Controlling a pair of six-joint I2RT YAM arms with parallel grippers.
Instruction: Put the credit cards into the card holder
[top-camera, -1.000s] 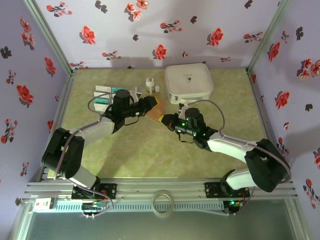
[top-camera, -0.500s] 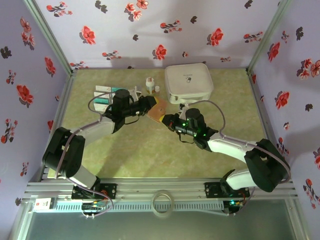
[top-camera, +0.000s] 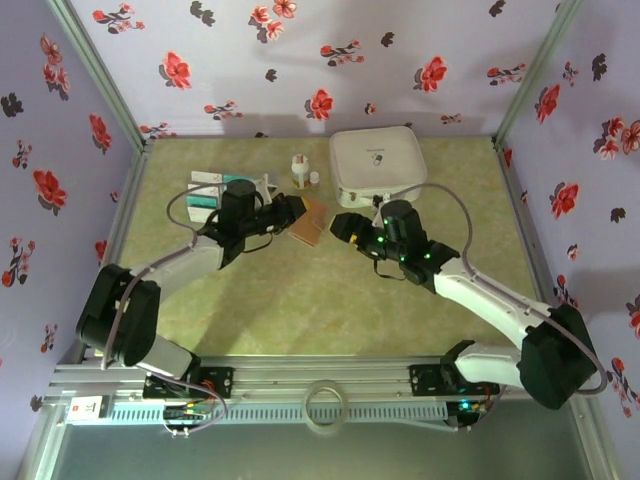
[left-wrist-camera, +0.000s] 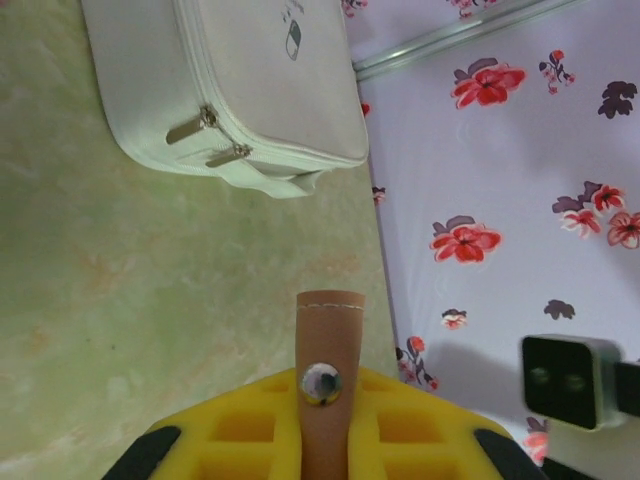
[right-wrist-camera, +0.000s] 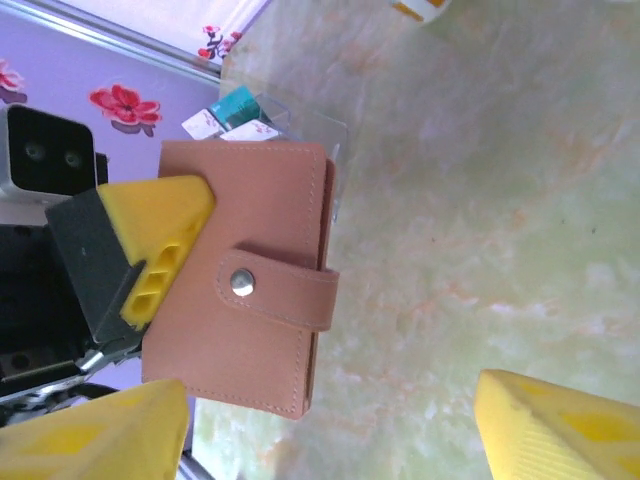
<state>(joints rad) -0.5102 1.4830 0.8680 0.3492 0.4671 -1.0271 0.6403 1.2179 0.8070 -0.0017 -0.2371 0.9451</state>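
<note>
The card holder (top-camera: 311, 218) is a reddish-brown wallet with its snap strap fastened, held up well above the table. My left gripper (top-camera: 293, 212) is shut on its left edge; in the left wrist view the strap and snap (left-wrist-camera: 323, 383) stick up between the yellow fingers (left-wrist-camera: 240, 430). My right gripper (top-camera: 345, 224) is open just right of the holder and apart from it. In the right wrist view the card holder (right-wrist-camera: 235, 285) lies ahead of the wide-spread fingers (right-wrist-camera: 560, 430). The credit cards (top-camera: 213, 190), teal and white, sit at the back left; they also show as cards (right-wrist-camera: 236, 112) behind the holder.
A large white zip case (top-camera: 377, 163) stands at the back centre-right, also seen as the case (left-wrist-camera: 230, 90) ahead of the left wrist. Two small bottles (top-camera: 299, 168) stand between the cards and the case. Floral walls enclose the table.
My right gripper has opened, let go of the card holder and drawn back to the right. The left gripper has closed on the holder and keeps it up.
</note>
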